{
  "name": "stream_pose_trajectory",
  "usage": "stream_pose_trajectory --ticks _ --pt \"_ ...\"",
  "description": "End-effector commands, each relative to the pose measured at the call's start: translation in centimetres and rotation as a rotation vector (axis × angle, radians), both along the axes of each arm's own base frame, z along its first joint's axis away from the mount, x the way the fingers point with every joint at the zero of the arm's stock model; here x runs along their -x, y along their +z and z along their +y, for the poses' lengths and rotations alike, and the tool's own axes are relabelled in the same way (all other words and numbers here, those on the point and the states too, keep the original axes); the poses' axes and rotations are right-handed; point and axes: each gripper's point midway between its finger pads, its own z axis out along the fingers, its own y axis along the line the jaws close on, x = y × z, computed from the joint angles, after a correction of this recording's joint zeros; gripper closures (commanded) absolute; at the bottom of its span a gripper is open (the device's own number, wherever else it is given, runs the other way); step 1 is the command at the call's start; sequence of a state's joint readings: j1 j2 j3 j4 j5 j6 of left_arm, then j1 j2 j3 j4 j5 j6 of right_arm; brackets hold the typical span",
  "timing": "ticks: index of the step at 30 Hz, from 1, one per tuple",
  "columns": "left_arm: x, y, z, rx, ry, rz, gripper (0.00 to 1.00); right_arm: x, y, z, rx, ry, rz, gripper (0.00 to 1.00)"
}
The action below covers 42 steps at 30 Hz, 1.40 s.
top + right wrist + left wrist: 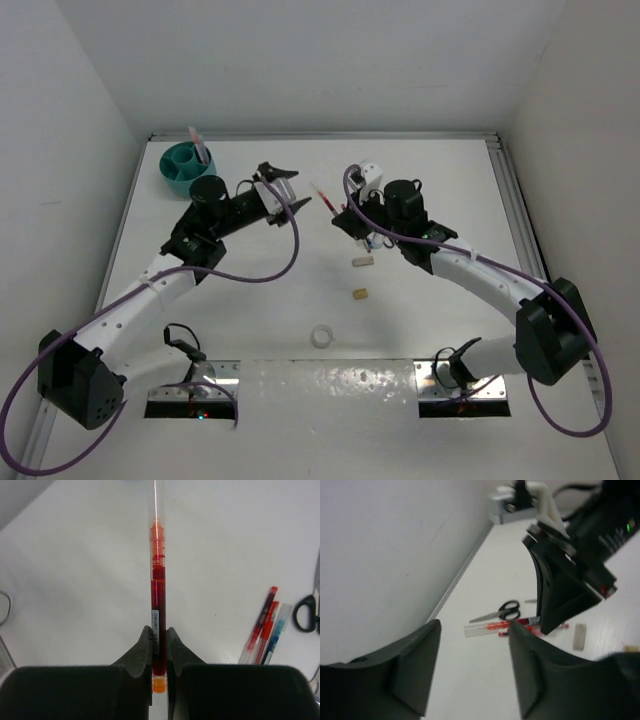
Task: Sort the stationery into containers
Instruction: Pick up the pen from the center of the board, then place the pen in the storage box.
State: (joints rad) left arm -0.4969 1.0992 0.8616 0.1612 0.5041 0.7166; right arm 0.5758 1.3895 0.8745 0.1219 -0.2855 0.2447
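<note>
Brand "deli" on red pen (pixel 158 580) lbl; other print illegible

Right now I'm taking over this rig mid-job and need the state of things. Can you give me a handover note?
Left gripper: open, empty.
Right gripper: shut on the red pen.
Teal organiser: far left corner, at least two standing pens in it.
On the table: scissors, loose pens, white eraser, tan eraser, tape ring.
Left to do: put the held pen into the organiser, then all of the above.
</note>
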Motion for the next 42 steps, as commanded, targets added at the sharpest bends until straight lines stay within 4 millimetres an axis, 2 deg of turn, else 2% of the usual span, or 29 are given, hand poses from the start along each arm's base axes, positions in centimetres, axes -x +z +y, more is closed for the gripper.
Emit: stream_pose_trajectory --ticks 1,3,4,6,7,10,12,18,23,24,28,29,30,33,35,36,37,39,40,42 --pt "1.9 3.2 -1.5 0.448 -0.031 0.534 0.52 -2.1 6.4 -0.1 -0.179 -0.132 -0.19 1.0" --pt "2.1 2.3 -1.8 0.521 -0.02 0.669 0.65 -2.3 7.5 -0.5 -0.236 -0.189 -0.241 1.0" --pt "2.0 1.4 -2.1 0.568 -0.002 0.779 0.67 -2.2 8.2 -0.6 -0.267 -0.207 -0.255 1.0" --pt "1.5 1.1 -2.2 0.637 0.031 0.879 0.62 -1.8 9.0 0.0 -0.293 -0.207 -0.29 1.0" --pt "1.0 0.7 -2.4 0.652 0.045 0.903 0.55 -1.7 9.2 0.2 -0.291 -0.201 -0.306 1.0" --pt "-0.4 2.3 -2.1 0.76 0.054 0.89 0.47 -0.9 9.9 1.2 -0.303 -0.174 -0.332 1.0" --pt "-0.9 2.9 -2.1 0.793 0.056 0.892 0.47 -0.5 10.2 1.9 -0.31 -0.156 -0.34 1.0" --pt "-1.8 2.5 -2.7 0.818 0.073 0.915 0.46 -0.1 10.5 3.0 -0.303 -0.124 -0.363 1.0" --pt "-2.3 2.7 -2.8 0.839 0.078 0.899 0.61 0.3 10.0 3.6 -0.294 -0.098 -0.355 1.0" --pt "-2.4 2.6 -2.8 0.841 0.083 0.9 0.7 0.4 10.1 3.7 -0.296 -0.092 -0.358 1.0" --pt "-2.8 2.5 -2.7 0.844 0.104 0.883 0.89 0.5 10.0 3.9 -0.291 -0.08 -0.359 1.0" --pt "-2.8 2.5 -2.7 0.842 0.105 0.883 0.91 0.5 10.1 3.9 -0.291 -0.079 -0.359 1.0" --pt "-2.8 2.4 -2.7 0.838 0.108 0.886 0.99 0.4 9.8 4.0 -0.284 -0.077 -0.356 1.0" --pt "-3.2 2.1 -2.3 0.824 0.142 0.87 1.0 0.4 9.8 4.1 -0.277 -0.073 -0.35 0.98" --pt "-4.0 1.6 -1.4 0.786 0.198 0.821 1.0 0.0 9.1 4.0 -0.248 -0.085 -0.324 0.8" --pt "-4.3 0.9 -0.9 0.76 0.234 0.814 1.0 -0.1 8.8 4.0 -0.238 -0.09 -0.32 0.49" --pt "-5.5 1.2 0.4 0.736 0.291 0.733 1.0 -0.5 8.2 3.7 -0.217 -0.11 -0.303 0.39" --pt "-7.0 1.3 2.4 0.709 0.376 0.654 1.0 -0.9 7.7 3.3 -0.202 -0.136 -0.295 0.26" --pt "-8.6 1.3 4.7 0.715 0.476 0.596 1.0 -1.1 7.6 3.0 -0.201 -0.144 -0.295 0.2" --pt "-10.9 2.3 8.1 0.669 0.588 0.441 1.0 -1.6 7.3 2.3 -0.196 -0.175 -0.299 0.16"
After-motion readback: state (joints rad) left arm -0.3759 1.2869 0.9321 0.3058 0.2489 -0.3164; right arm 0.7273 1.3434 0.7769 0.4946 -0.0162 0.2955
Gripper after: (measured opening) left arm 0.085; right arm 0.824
